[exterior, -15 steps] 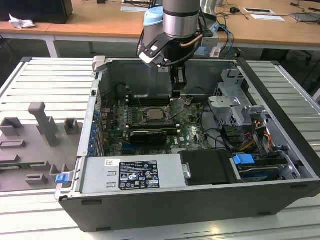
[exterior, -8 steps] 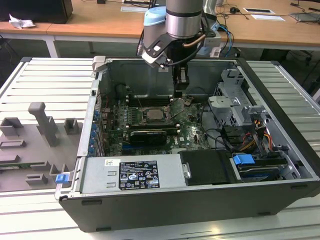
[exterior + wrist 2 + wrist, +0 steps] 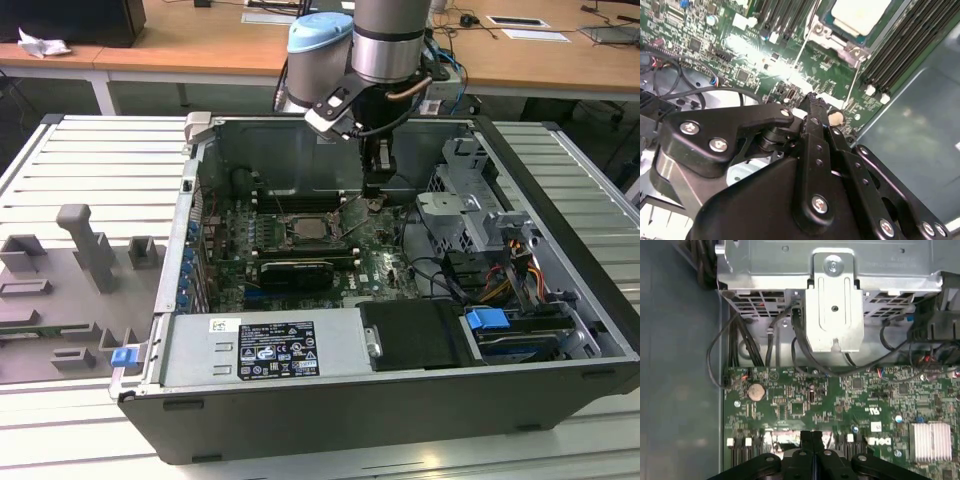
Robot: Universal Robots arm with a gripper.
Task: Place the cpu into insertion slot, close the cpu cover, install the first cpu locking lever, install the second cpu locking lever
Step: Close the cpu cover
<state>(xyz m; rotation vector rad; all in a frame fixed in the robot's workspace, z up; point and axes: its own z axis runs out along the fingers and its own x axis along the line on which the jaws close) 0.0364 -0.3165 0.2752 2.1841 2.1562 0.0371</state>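
Our end effector (image 3: 812,100), pressed together and empty, hovers by a locking lever (image 3: 854,80) near the motherboard's (image 3: 765,65) edge, cpu (image 3: 860,15) seated in its insertion slot (image 3: 305,230); if it slips we risk gouging nearby components.

Small square cpu (image 3: 860,15): pale silvery-beige metal top, matt, smooth. Green circuit board (image 3: 800,395) around it: glossy lacquer, bright glare spots. Black gripper (image 3: 812,100) over the board: matt, smooth, with shiny metal screws (image 3: 820,204). Silver sheet-metal bracket (image 3: 834,315) beside the board: dull, smooth. Ribbed silver metal heatsink (image 3: 929,441) on the board: satin.
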